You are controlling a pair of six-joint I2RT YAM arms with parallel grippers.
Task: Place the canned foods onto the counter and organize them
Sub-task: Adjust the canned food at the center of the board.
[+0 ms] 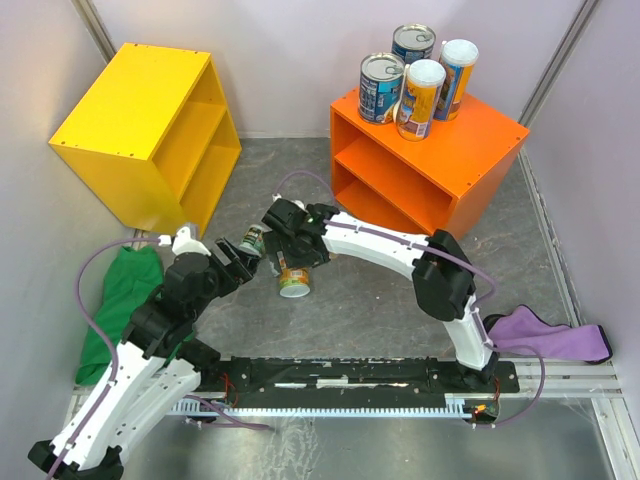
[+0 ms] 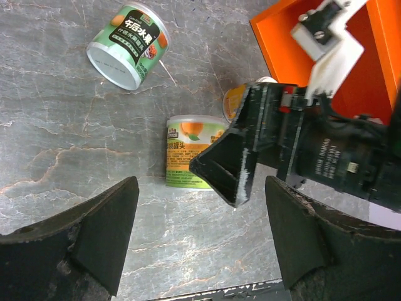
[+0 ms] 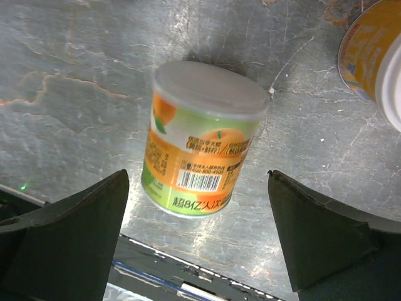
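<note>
Seen from above, an orange-and-green can (image 1: 295, 283) seems to lie on its side on the grey marbled surface (image 1: 350, 330); every place below is given from this can. The right tool (image 1: 287, 250) hangs just above and behind it. The left tool (image 1: 232, 262) is just to its left. Both tools are spread apart and grip nothing. A green-labelled can (image 1: 253, 240) lies up and to the left, between the two tools. Well beyond and to the right, the orange counter (image 1: 490, 140) carries two blue tins (image 1: 382, 88) and two tall white-lidded cans (image 1: 420, 98).

In the left wrist view, the left tool's fingers (image 2: 100, 232) stand wide apart with nothing between them, and the orange-and-green can is straight ahead. The right tool's black body covers the can's right side; whether it touches the can I cannot tell. A yellow-labelled can (image 2: 233, 100) peeks out just behind.

In the right wrist view, the orange-and-green can sits centred between the right tool's parted fingers, apparently untouched. The yellow-labelled can is near it, up and to the right.

Several things could go wrong from here:
- **Clash:** both tools crowd one can, so they could strike each other if both advance.
- **Rolling:** a finger landing on the can's curved wall rather than beside it would likely send the can rolling.
- **Nudging:** a wide closing sweep might shove the yellow-labelled can.
- **Toppling:** the tall cans look easy to knock over when another can is set down beside them.
</note>
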